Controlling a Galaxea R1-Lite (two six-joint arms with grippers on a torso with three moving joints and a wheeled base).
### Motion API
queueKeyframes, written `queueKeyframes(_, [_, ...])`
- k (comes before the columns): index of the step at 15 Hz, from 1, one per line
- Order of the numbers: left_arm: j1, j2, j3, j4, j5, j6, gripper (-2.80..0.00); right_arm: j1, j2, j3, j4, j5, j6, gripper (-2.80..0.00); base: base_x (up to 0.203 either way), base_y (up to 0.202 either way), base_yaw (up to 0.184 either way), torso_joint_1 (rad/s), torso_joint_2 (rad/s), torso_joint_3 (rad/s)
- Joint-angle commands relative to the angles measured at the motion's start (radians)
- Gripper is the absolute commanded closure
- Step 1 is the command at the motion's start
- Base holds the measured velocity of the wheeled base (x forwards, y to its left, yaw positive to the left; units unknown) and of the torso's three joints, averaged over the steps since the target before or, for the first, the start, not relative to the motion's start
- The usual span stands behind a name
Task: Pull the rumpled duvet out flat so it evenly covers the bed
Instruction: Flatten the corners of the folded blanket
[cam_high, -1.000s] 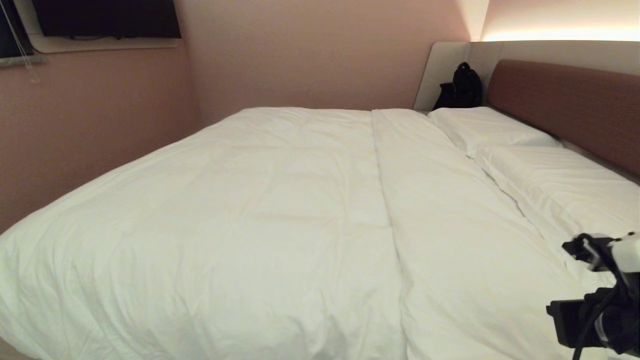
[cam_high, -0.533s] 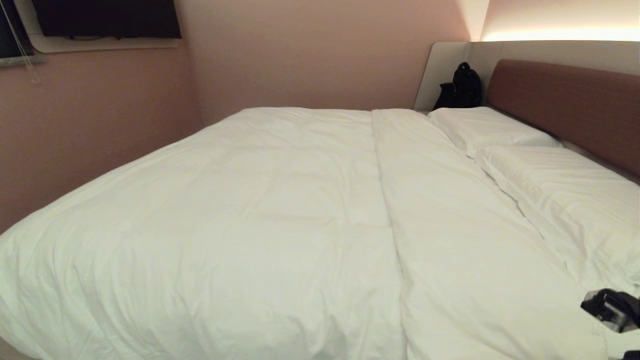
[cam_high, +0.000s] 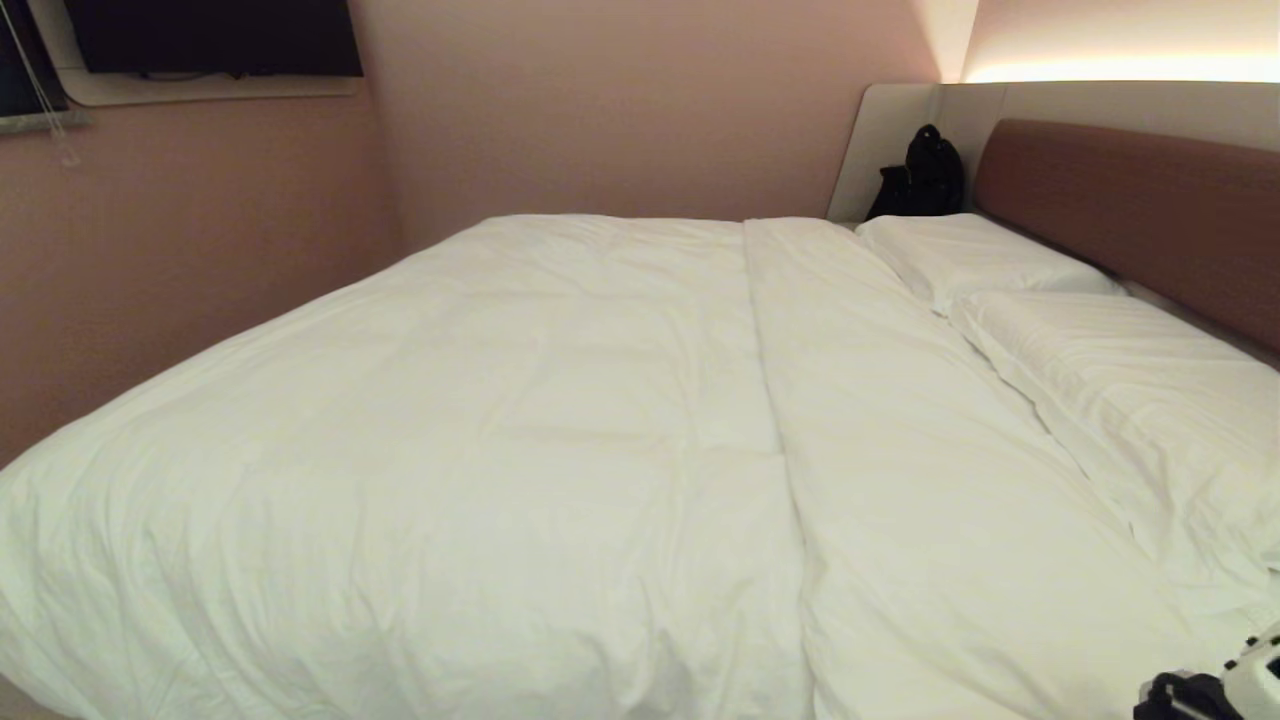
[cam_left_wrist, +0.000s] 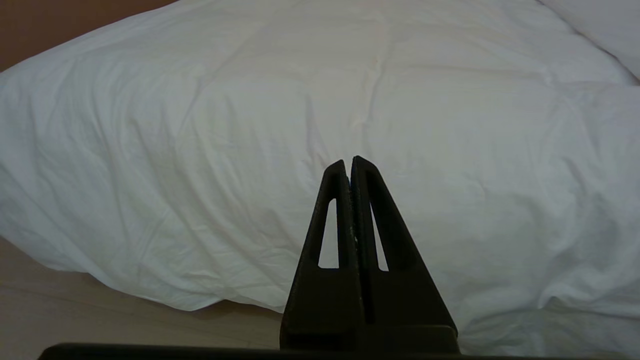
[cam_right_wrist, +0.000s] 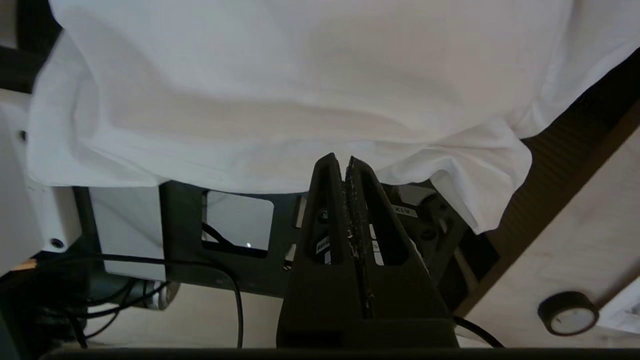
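Two white pillows (cam_high: 1050, 300) are laid at the head of the bed (cam_high: 1130, 200), against the reddish-brown headboard, on the right of the head view. The duvet (cam_high: 500, 430) is spread over nearly the whole bed, from the far wall side to the near edge, with soft creases and one long straight fold line running from the far edge toward the near edge. In the left wrist view, the duvet's edge is seen draped over the side of the bed, its hem hanging just above the pale floor (cam_left_wrist: 100, 315).

The left end effector (cam_left_wrist: 348, 162) is held off the near side of the bed, pointed at the hanging duvet, fingers pressed fully together with nothing between them. The right end effector (cam_right_wrist: 341, 161) is likewise closed tight and empty; it is positioned low, beside the bed's near right corner, its tips just beneath a hanging fold of white bedding. Only a small part of the right arm (cam_high: 1215, 690) is visible at the bottom right corner of the head view. A black bag (cam_high: 920, 175) is set in the far corner beside the headboard.
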Motion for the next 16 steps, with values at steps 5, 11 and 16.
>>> queueKeyframes(5, [0.0,0.0,0.0,-0.001,0.0,0.0,0.0,0.006,0.089,0.016,-0.177,0.002,-0.118,0.0,0.0,0.0,0.0,0.0,0.0,0.0])
queueKeyframes(11, [0.001,0.0,0.0,-0.001,0.0,0.0,0.0,0.011,0.203,0.02,-0.252,0.005,-0.205,0.0,0.0,0.0,0.0,0.0,0.0,0.0])
queueKeyframes(16, [0.001,0.0,0.0,-0.001,0.0,0.0,0.0,0.017,0.328,0.065,-0.415,0.006,-0.347,0.0,0.0,0.0,0.0,0.0,0.0,0.0])
